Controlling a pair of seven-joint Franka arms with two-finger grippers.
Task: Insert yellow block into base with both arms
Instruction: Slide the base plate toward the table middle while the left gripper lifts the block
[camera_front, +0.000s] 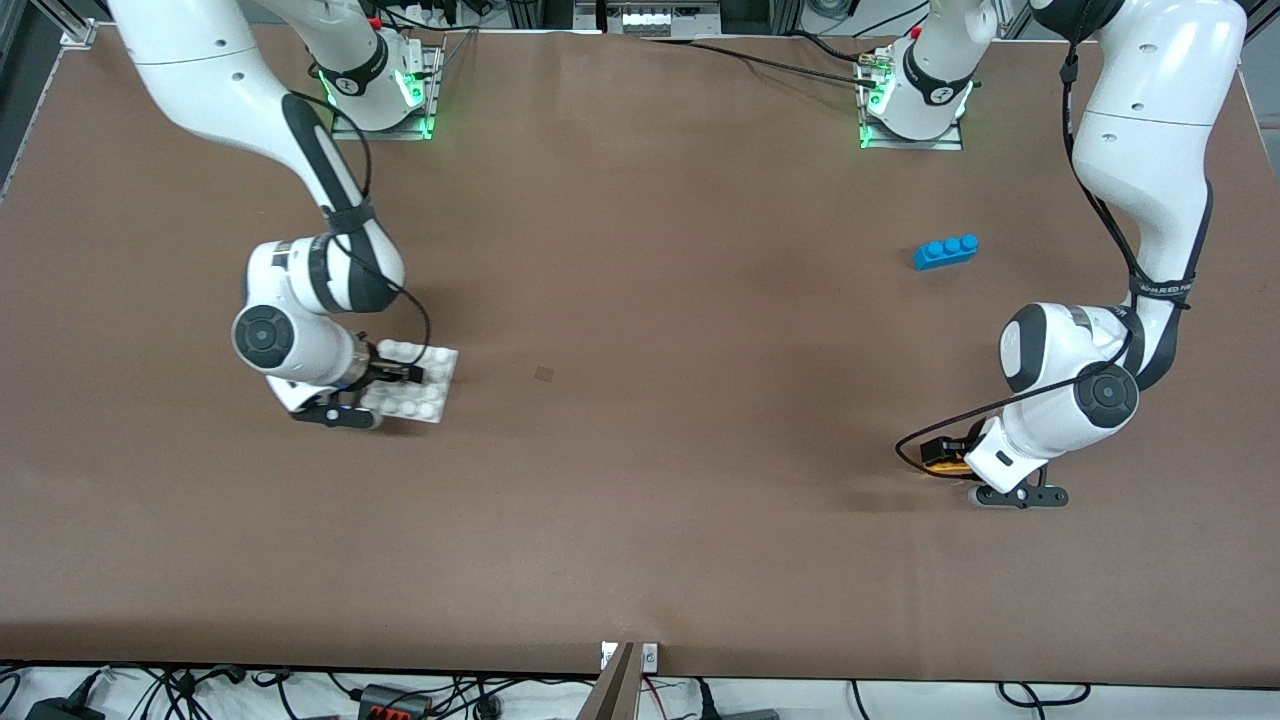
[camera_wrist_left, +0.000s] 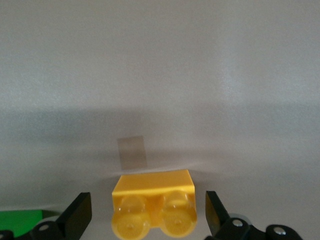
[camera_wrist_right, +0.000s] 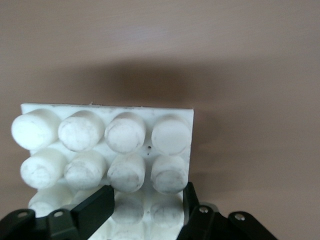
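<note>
- Front view: at frame's lower left, the right gripper (camera_front: 398, 373) clamps the flat white studded plastic base (camera_front: 418, 384) on the brown bench (camera_front: 640, 420), readying it as receiver.
- Left wrist view: the left gripper (camera_wrist_left: 148, 215), fingers spread, straddles the small yellow two-stud plastic block (camera_wrist_left: 155, 207) at bottom centre, poised to grasp.
- Right wrist view: the black fingers (camera_wrist_right: 94, 209) pinch the base's stud rows.

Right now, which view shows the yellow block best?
The left wrist view: the yellow block fills the foreground between the open left gripper, both studs plain. In the front view only an orange sliver shows, mostly hidden under the left arm's wrist. The right wrist view shows none of it, only the base.
</note>
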